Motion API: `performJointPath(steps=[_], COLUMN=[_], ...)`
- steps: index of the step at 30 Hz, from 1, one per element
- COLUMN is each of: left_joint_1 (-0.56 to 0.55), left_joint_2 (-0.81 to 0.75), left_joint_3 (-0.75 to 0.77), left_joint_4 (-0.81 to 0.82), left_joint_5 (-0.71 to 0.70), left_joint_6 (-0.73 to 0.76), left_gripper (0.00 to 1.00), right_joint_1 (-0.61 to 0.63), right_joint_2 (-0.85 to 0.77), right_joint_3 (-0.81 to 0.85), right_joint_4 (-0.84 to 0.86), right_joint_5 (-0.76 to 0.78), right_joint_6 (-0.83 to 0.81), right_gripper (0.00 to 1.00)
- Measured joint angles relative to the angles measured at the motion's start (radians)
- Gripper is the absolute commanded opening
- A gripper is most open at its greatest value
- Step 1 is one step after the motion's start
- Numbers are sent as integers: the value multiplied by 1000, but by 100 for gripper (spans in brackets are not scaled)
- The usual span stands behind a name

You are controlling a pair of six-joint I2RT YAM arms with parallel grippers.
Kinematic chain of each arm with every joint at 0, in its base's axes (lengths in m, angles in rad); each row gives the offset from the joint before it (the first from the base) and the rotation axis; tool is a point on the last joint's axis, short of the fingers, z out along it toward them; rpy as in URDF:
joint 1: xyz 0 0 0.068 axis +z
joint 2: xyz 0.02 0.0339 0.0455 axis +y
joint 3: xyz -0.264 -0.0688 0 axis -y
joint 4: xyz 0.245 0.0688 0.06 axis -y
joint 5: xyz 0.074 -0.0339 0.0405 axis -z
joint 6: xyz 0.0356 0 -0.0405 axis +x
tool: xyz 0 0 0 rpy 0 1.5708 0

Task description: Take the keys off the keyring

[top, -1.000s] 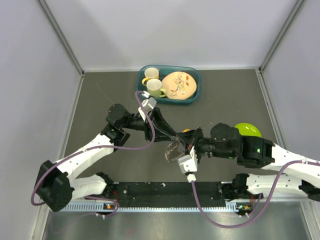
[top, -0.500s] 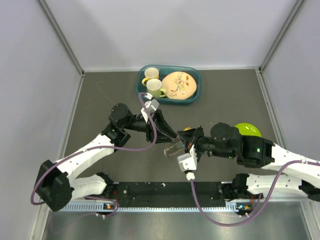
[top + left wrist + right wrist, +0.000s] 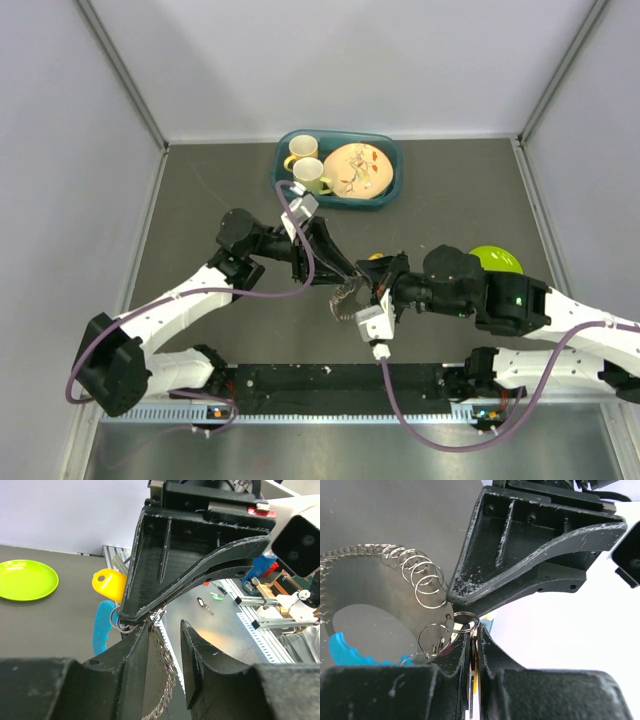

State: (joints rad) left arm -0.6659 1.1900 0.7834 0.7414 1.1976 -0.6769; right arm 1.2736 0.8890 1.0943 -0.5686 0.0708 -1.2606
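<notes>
The keys [image 3: 372,262] hang mid-air at the table's centre, between both grippers. My right gripper [image 3: 474,630] is shut on a thin key held edge-on, showing black and yellow between the pads. The keyring [image 3: 464,622], a thin wire loop, sits just above its fingertips. A grey metal disc [image 3: 367,597] edged with several small rings hangs from the bunch. The yellow key head [image 3: 110,583] and blue key head [image 3: 102,630] show behind. My left gripper [image 3: 165,626] is open; its left finger touches the keyring and the disc lies against that finger. In the top view the left gripper [image 3: 346,279] meets the right gripper [image 3: 374,282].
A teal tray [image 3: 283,150] at the back holds two mugs [image 3: 306,170] and a patterned plate [image 3: 355,170]. A lime-green plate [image 3: 497,260] lies at the right, partly under the right arm. A black rail [image 3: 330,378] runs along the near edge.
The two grippers have barely moved. The right gripper's hold on the key is unchanged.
</notes>
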Motion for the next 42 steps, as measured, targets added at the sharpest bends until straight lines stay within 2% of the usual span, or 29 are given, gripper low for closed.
performJointPath(steps=[10, 19, 27, 31, 33, 35, 42], left_joint_1=[0, 0, -3, -3, -3, -3, 4], left_joint_2=[1, 13, -6, -42, -47, -49, -55], left_joint_3=[0, 0, 28, 43, 50, 56, 66], left_joint_4=[154, 177, -69, -180, -208, -248, -304], left_joint_5=[4, 16, -20, -45, -50, -62, -72], left_joint_6=[-114, -131, 53, 142, 167, 196, 223], left_gripper=[36, 34, 32, 26, 10, 0, 0], right_joint_1=[0, 0, 0, 0, 0, 0, 0], right_joint_2=[-5, -5, -1, 5, 8, 13, 21], right_joint_3=[-1, -1, -2, -2, -1, -1, -1], right_joint_4=[1, 1, -10, 0, 0, 0, -5], right_joint_5=[0, 1, 11, 10, 10, 10, 26], right_joint_6=[5, 8, 14, 15, 16, 16, 40], right_gripper=[0, 0, 0, 0, 0, 0, 0])
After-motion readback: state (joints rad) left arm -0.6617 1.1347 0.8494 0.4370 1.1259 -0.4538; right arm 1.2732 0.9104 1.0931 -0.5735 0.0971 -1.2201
